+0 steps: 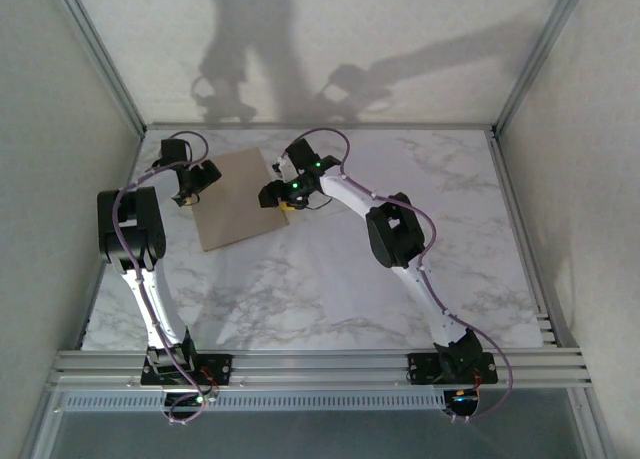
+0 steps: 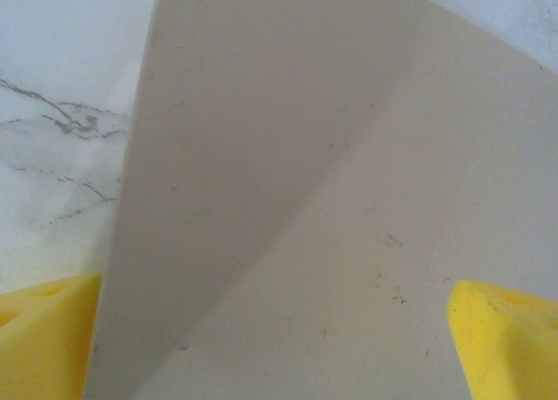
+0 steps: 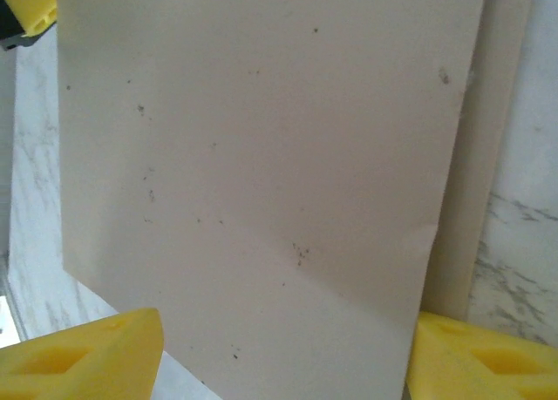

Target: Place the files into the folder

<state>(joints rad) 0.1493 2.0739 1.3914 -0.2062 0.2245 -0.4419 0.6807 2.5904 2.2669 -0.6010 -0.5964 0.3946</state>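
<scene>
One tan folder (image 1: 232, 197) overhead, specks (image 3: 299, 254) close-up

tan folder (image 1: 233, 207), white-grey veined table (image 1: 400, 309)

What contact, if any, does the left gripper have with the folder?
Cannot tell. In the left wrist view the folder spans between the left gripper's open fingertips, but neither contact nor a gap shows plainly.

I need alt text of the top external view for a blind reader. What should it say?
A closed tan folder lies on a marble table, toward its far left. Two robot arms reach to it from the near edge: the left gripper at its left side, the right gripper at its right side.
</scene>
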